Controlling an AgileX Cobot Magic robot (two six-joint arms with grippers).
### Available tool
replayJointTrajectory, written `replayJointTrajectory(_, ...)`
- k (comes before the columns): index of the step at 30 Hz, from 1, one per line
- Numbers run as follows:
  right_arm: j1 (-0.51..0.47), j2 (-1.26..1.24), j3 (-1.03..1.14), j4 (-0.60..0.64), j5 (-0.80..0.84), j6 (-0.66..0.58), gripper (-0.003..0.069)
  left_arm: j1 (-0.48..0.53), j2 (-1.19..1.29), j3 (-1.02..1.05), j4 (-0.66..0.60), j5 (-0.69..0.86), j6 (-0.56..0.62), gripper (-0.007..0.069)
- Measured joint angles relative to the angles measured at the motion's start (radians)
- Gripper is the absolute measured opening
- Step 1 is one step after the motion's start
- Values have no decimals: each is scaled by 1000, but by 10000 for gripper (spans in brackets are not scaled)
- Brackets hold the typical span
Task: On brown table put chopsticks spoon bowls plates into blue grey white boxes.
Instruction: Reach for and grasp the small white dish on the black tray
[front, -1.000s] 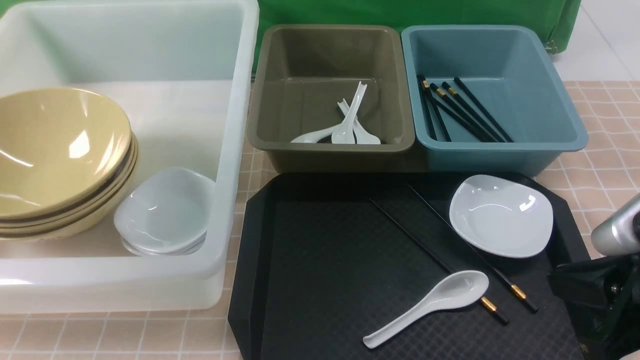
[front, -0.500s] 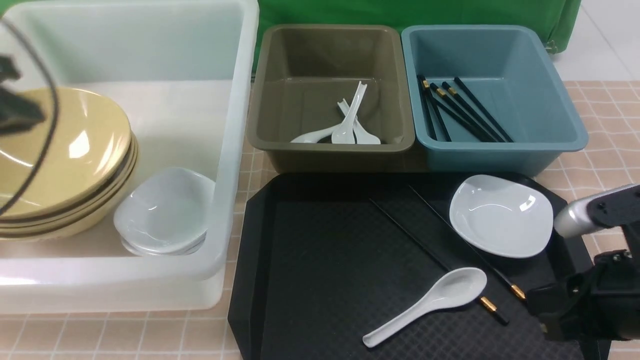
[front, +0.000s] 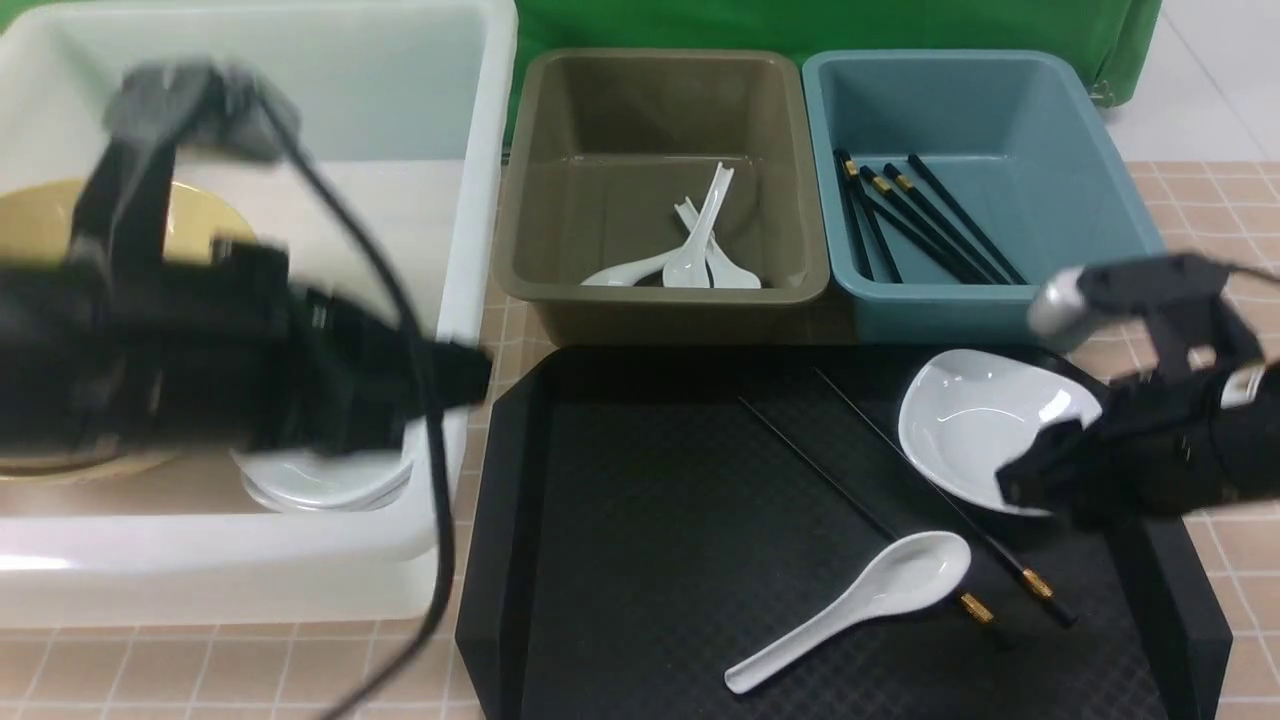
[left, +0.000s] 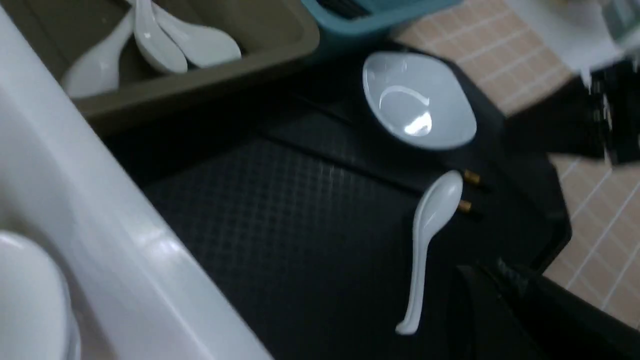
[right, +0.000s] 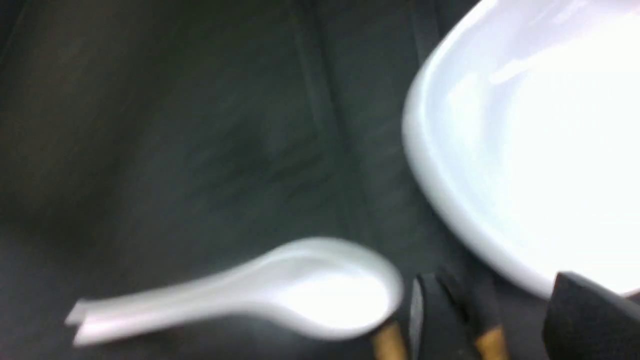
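Observation:
A white spoon (front: 880, 600) lies on the black tray beside two black chopsticks (front: 880, 500) with gold bands. A white plate (front: 970, 420) sits at the tray's far right. My right gripper (front: 1020, 480) is at the plate's near edge; in the right wrist view its jaws (right: 495, 282) stand open beside the plate's rim (right: 450, 210), above the chopstick ends. My left gripper (front: 475, 372), blurred, reaches over the white box (front: 470, 200) toward the tray, shut and empty. The arm hides most of the yellow bowls (front: 40, 220) and the stacked plates (front: 320, 485).
The grey box (front: 660, 300) holds three white spoons (front: 690, 260). The blue box (front: 1000, 300) holds several chopsticks (front: 920, 225). Both stand behind the black tray (front: 650, 550). The brown table (front: 1200, 200) shows at the right and along the front.
My left arm swung in from the left across the white box and its jaws shut. My right arm moved forward and down to the plate's edge, its jaws opening.

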Motion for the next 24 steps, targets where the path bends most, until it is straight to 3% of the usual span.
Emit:
replayJointTrajectory(6,-58,143,-76,14,-1,-59,293,-2,-202,213,281,-122,-231,6)
replayJointTrajectory(10,-28,253,-80,38,-53,-140,183,-2,-335,341,423,-170,-336,6)
replayJointTrajectory(16,45,326,-92,135,-84,-173,85,-2,-497,394,439,-339,-363,6)
replayJointTrajectory(21,109,302,-109,143,-23,-232,86,-2,-537,442,437,-400,-366,6)
replayJointTrajectory(24,103,265,-122,69,15,-236,125,-2,-537,455,436,-403,-367,6)
